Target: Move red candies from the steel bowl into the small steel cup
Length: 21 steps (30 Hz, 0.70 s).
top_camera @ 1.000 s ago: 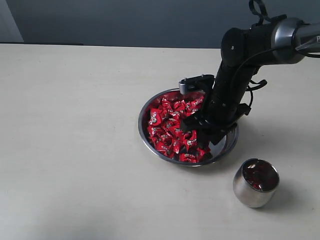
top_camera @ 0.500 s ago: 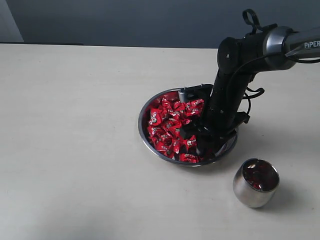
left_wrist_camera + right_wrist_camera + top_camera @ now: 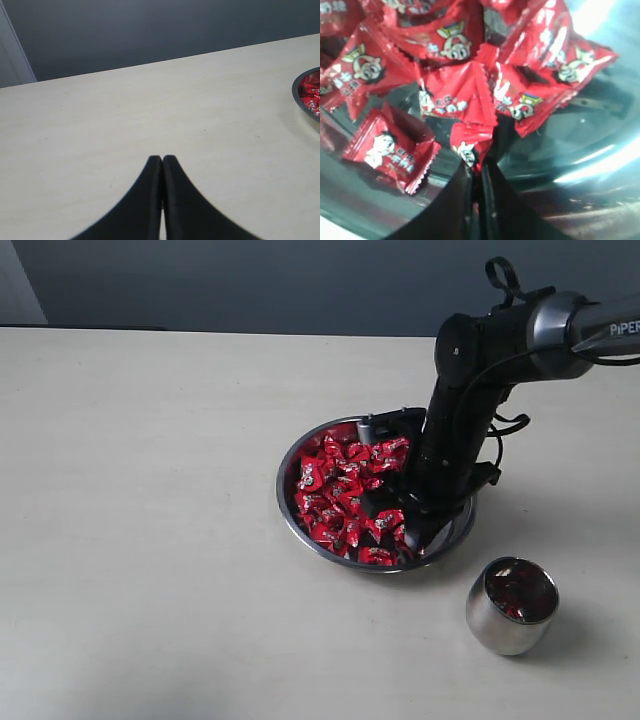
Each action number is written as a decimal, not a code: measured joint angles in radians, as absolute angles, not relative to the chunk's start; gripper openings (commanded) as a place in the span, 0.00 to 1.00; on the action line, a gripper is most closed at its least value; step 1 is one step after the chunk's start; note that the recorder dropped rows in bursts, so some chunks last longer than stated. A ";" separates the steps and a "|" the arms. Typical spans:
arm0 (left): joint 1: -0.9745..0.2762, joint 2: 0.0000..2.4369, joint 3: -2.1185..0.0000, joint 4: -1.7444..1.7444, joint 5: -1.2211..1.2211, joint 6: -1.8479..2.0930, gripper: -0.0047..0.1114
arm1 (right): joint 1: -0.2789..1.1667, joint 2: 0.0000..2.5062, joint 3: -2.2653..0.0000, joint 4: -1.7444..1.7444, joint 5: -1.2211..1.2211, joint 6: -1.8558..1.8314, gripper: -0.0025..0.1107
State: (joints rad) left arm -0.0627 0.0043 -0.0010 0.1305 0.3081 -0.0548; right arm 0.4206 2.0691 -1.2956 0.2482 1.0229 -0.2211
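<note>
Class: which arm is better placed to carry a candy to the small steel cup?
Right: right fingers pinch a red candy in the steel bowl, near the cup. Left fingers are shut, empty, over the table.

The right hand [image 3: 405,528] sits inside the steel bowl [image 3: 284,490], tips among the red candies [image 3: 335,495]. The small steel cup [image 3: 500,632] stands on the table [image 3: 150,540], near the hand, outside the bowl.
</note>
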 measured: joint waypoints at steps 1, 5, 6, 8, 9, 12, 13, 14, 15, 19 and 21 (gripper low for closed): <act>-0.063 0.004 -0.001 0.131 0.308 -0.055 0.04 | 0.421 2.061 -1.296 0.246 1.025 -0.221 0.02; -0.063 0.004 -0.001 0.131 0.308 -0.055 0.04 | 0.421 2.004 -1.296 0.244 1.025 -0.221 0.02; -0.063 0.004 -0.001 0.131 0.308 -0.055 0.04 | 0.421 1.988 -1.296 0.244 1.025 -0.221 0.02; -0.063 0.004 -0.001 0.131 0.308 -0.055 0.04 | 0.421 1.956 -1.296 0.242 1.025 -0.221 0.02; -0.063 0.004 -0.001 0.131 0.308 -0.055 0.04 | 0.421 1.944 -1.296 0.239 1.025 -0.221 0.02; -0.063 0.004 -0.001 0.131 0.308 -0.055 0.04 | 0.421 1.903 -1.296 0.230 1.025 -0.216 0.02; -0.063 0.004 -0.001 0.131 0.308 -0.055 0.04 | 0.421 1.888 -1.296 0.223 1.025 -0.212 0.02; -0.063 0.004 -0.001 0.131 0.308 -0.055 0.04 | 0.421 1.872 -1.296 0.216 1.026 -0.210 0.02; -0.063 0.004 -0.001 0.131 0.308 -0.055 0.04 | 0.421 1.855 -1.296 0.212 1.026 -0.207 0.02; -0.063 0.004 -0.001 0.131 0.308 -0.055 0.04 | 0.421 1.784 -1.296 0.183 1.073 -0.171 0.02; -0.063 0.004 -0.001 0.131 0.308 -0.055 0.04 | 0.421 1.752 -1.296 0.170 1.097 -0.165 0.02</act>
